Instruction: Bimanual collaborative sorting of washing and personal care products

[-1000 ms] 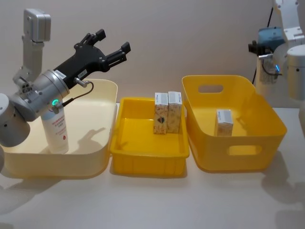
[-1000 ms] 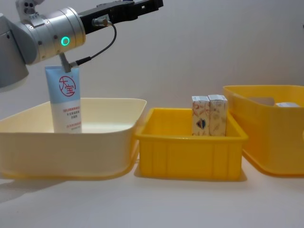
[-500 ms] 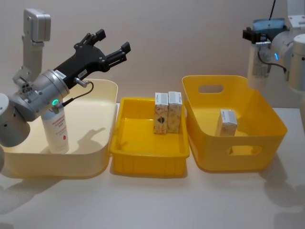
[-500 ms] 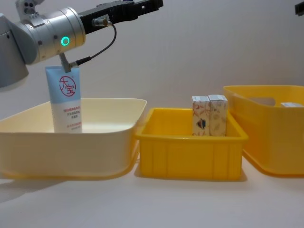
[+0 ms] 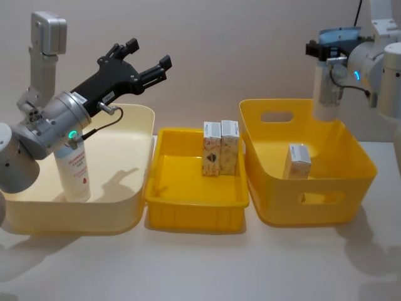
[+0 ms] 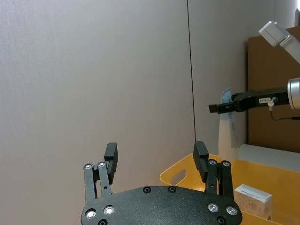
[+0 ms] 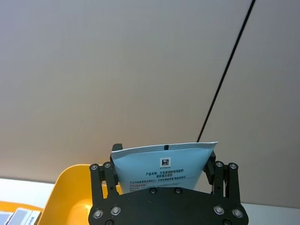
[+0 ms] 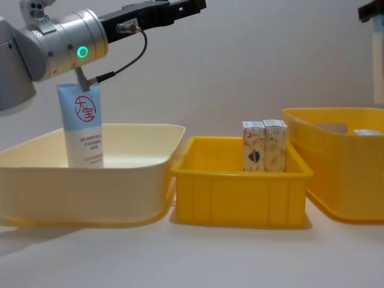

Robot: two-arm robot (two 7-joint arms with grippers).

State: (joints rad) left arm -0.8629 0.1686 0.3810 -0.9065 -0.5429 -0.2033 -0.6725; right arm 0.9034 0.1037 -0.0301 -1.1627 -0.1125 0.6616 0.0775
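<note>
Sorting is under way, and we judge the step in hand to be carrying a tube across to the cream tub; to do it well, we would keep the right claw firmly closed on the hanging tube, lift it clear of the tall yellow tub's rim, and pass it steadily toward the left of the frame without swinging it into the cartons.

In the head view the right claw sits at the upper right, pinching the pale blue tube by its flat crimped end; the tube hangs straight down below the claw, above the back edge of the tall yellow tub; in the right wrist view the crimped end shows clamped between the fingers.

At the upper left, the left claw waits open and empty above the cream tub; a second tube, with a red circle logo, stands upright in that tub, below and behind the claw; two patterned cartons stand side by side in the low middle tray; another carton rests in the tall yellow tub.
</note>
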